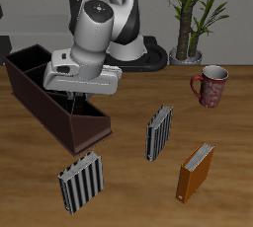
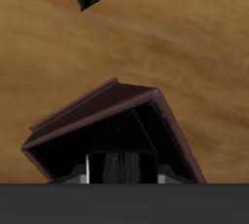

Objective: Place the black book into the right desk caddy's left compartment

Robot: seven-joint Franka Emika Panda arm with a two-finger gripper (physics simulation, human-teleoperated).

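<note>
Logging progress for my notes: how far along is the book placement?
Done: the black book is off the table, apparently gripped by the end effector. In hand: it hangs inside the right desk caddy. Left: lowering it and releasing.

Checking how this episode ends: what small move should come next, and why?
Probably ease straight down: the gripper appears to hold the black book inside the right desk caddy, in the compartment beside its sloped end, and the book is not visibly seated.
</note>
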